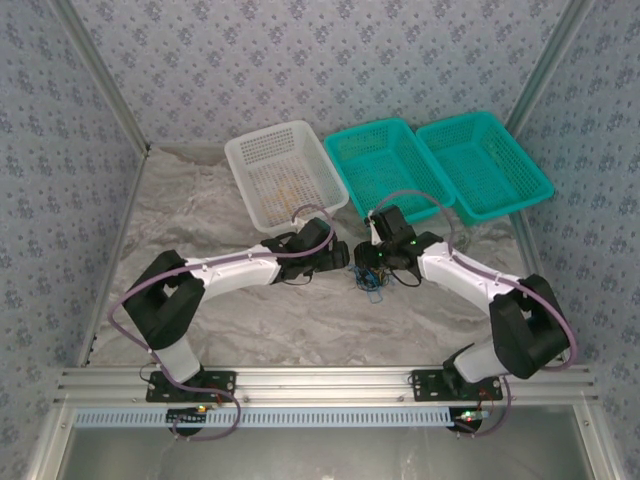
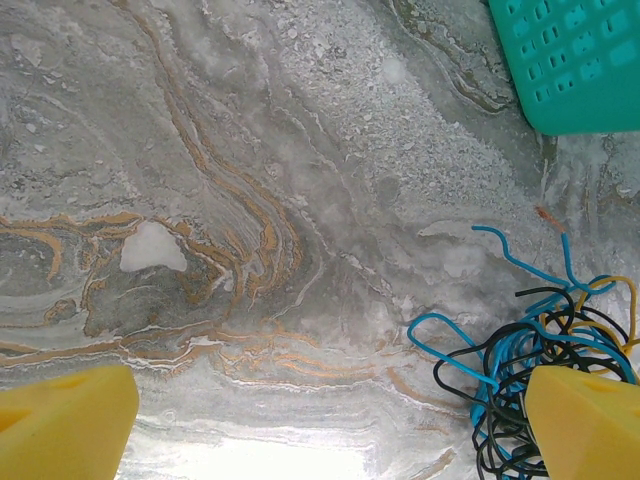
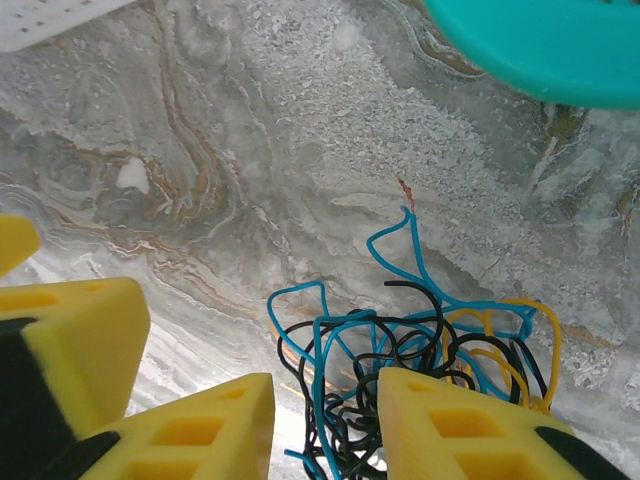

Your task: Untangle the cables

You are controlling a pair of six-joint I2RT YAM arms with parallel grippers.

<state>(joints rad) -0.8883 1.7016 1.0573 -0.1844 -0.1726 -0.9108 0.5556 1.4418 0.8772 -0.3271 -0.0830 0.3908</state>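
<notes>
The cables (image 1: 372,283) are a small knot of blue, black and yellow wires lying on the marbled cloth between the two arms. My left gripper (image 1: 341,259) sits just left of them. In its wrist view the left gripper (image 2: 320,440) stands wide open over bare cloth, and the cables (image 2: 530,350) touch its right finger (image 2: 585,420). My right gripper (image 1: 373,263) hovers over the clump. It is open in its wrist view, where the right gripper (image 3: 325,440) has black and blue strands of the cables (image 3: 400,350) running through the gap between its fingers.
Along the back stand a white basket (image 1: 285,172) and two teal baskets (image 1: 388,165) (image 1: 482,162). A teal basket (image 3: 540,45) edge sits close behind the clump. More yellow finger parts (image 3: 70,340) crowd the left of the right wrist view.
</notes>
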